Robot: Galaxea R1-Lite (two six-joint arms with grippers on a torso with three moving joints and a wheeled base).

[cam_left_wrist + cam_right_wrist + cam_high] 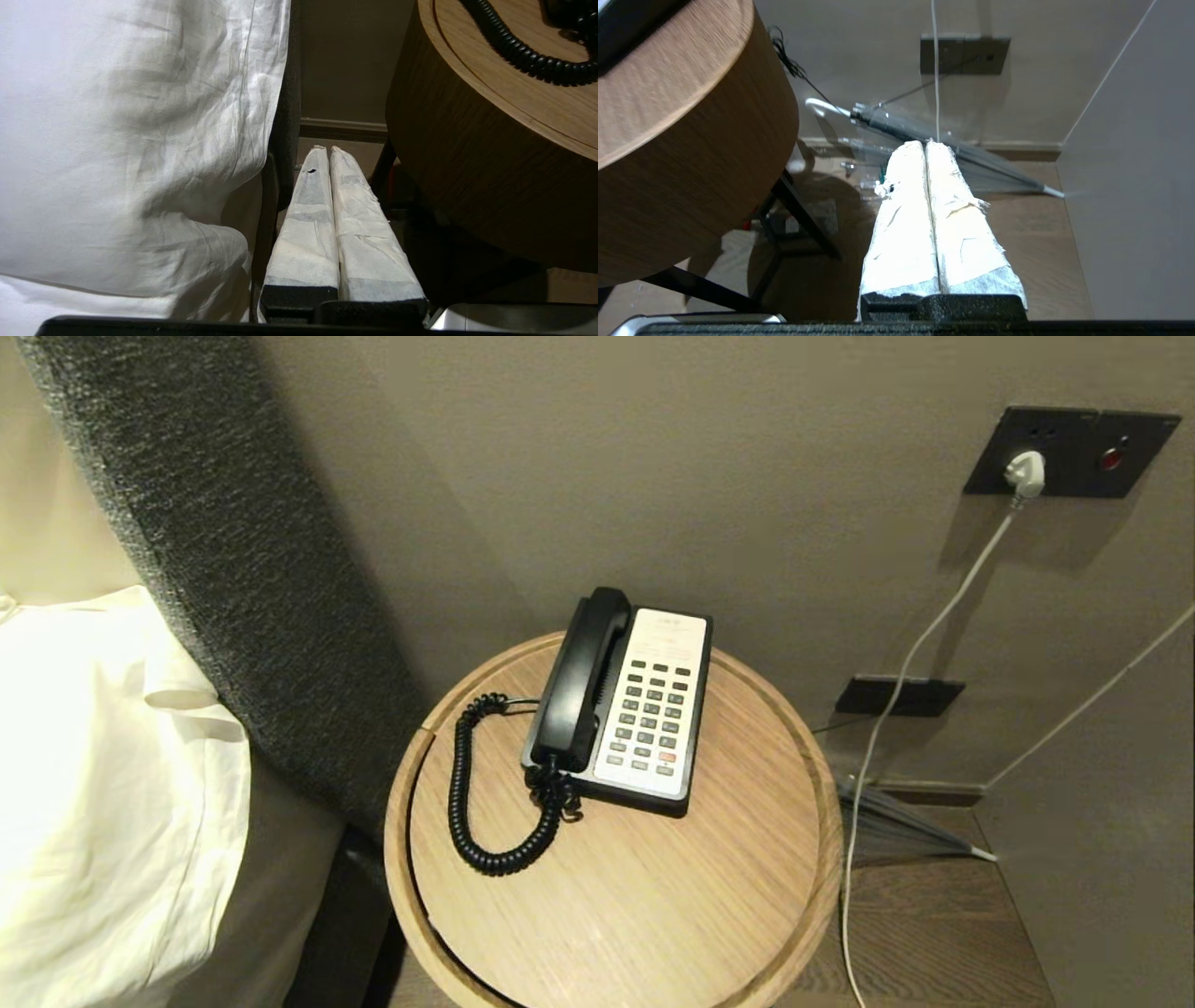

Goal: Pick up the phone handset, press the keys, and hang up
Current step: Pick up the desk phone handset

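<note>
Phone handset [581, 679] cradled left of the keys [650, 716] on the table [653, 896]; left end effector [330, 150] and right end effector [925, 144] both clenched, empty, low beside it.

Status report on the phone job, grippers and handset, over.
Left gripper shut, empty, low between bedding and table. Right gripper shut, empty, beside table. Phone handset on cradle, keys untouched. Nothing blocking handset.
</note>
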